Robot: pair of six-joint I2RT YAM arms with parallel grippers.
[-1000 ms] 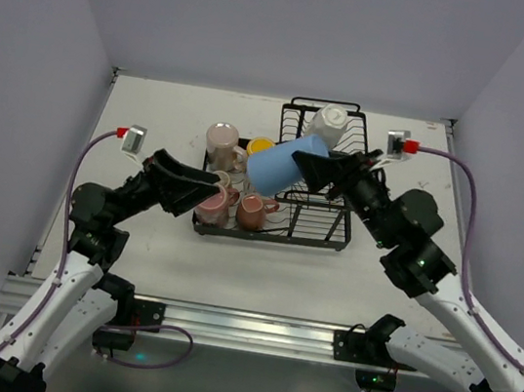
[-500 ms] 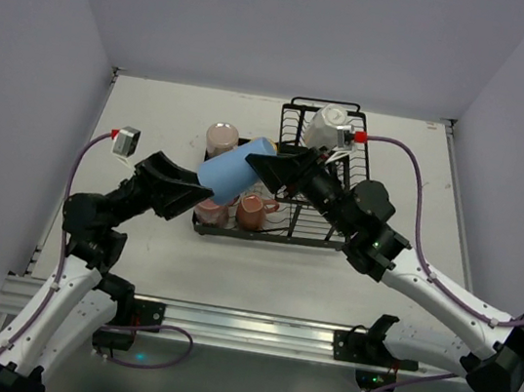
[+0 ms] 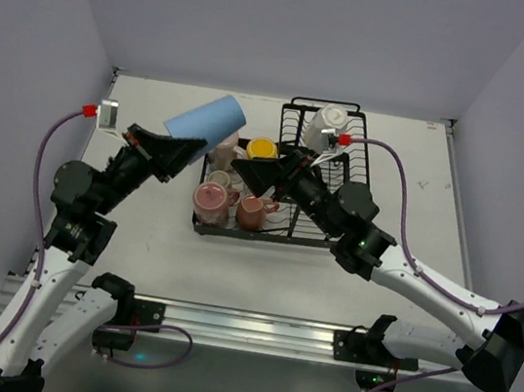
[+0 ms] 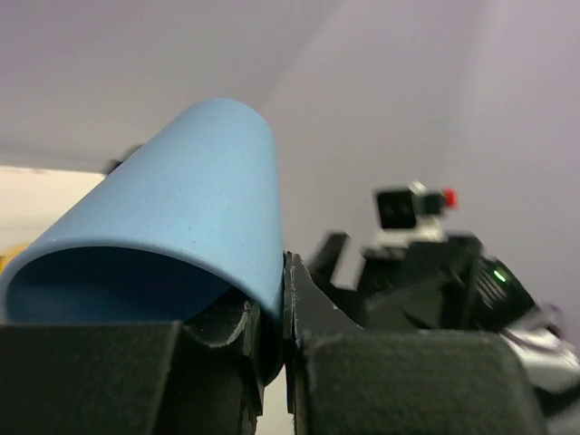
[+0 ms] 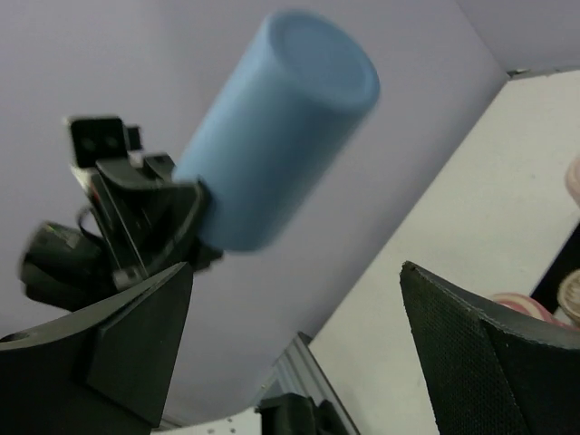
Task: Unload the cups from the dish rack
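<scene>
My left gripper point(image 3: 178, 147) is shut on the rim of the blue tumbler point(image 3: 204, 120), holding it tilted in the air to the left of the dish rack point(image 3: 281, 233). In the left wrist view one finger sits inside the blue tumbler point(image 4: 172, 217) and the other outside its wall. My right gripper point(image 3: 243, 172) stands open over the rack's left end, holding nothing. From the right wrist, the blue tumbler point(image 5: 281, 118) juts out of the left gripper point(image 5: 159, 217). A yellow mug point(image 3: 261, 147), a pink mug point(image 3: 209, 198), a reddish mug point(image 3: 254, 213) and a white mug point(image 3: 328, 122) sit in the rack.
The raised wire basket point(image 3: 341, 163) takes the back right of the rack. The right arm point(image 4: 435, 263) reaches across the rack towards the left one. Grey walls close in on three sides, and bare white tabletop point(image 3: 126, 245) lies left and in front of the rack.
The blue tumbler passed from my right gripper to my left. The left jaws shut on its rim and carried it up and left; the right jaws opened and let go.
</scene>
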